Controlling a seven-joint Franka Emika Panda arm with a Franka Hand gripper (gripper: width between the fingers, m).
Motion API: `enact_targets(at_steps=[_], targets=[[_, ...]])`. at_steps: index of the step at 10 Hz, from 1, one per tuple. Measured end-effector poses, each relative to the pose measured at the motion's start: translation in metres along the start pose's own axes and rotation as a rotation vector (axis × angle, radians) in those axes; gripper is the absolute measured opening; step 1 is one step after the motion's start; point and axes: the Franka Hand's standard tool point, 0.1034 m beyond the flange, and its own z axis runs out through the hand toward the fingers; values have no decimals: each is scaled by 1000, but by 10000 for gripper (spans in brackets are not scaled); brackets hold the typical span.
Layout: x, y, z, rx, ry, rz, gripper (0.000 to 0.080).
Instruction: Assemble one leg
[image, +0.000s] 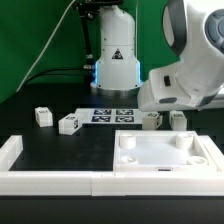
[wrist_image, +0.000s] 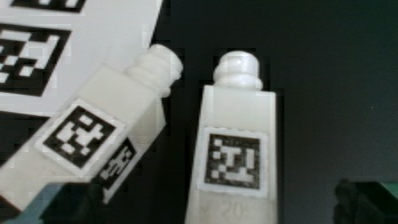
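Observation:
Four small white legs with marker tags lie on the black table in the exterior view: two on that view's left (image: 42, 116) (image: 70, 124) and two on its right (image: 152, 120) (image: 178, 119). The arm's white wrist (image: 185, 85) hangs over the right pair and hides the fingers there. In the wrist view two legs lie side by side, one tilted (wrist_image: 98, 130) and one straight (wrist_image: 235, 150), pegs pointing away. My gripper (wrist_image: 199, 208) is open just above them. Two dark fingertips show, one on each side of the straight leg. Nothing is held.
The marker board (image: 112, 114) lies behind the legs, and its corner shows in the wrist view (wrist_image: 63, 45). The large white square part with corner holes (image: 150, 160) lies at the front right. A white rail (image: 50, 180) runs along the table's front.

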Motion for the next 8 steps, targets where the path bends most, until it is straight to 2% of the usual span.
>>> enact_targets(at_steps=[1, 3, 8], targets=[[-3, 1, 4, -2, -110, 0, 649], [3, 0, 12, -5, -205, -2, 649], [8, -2, 25, -7, -187, -3, 649]])
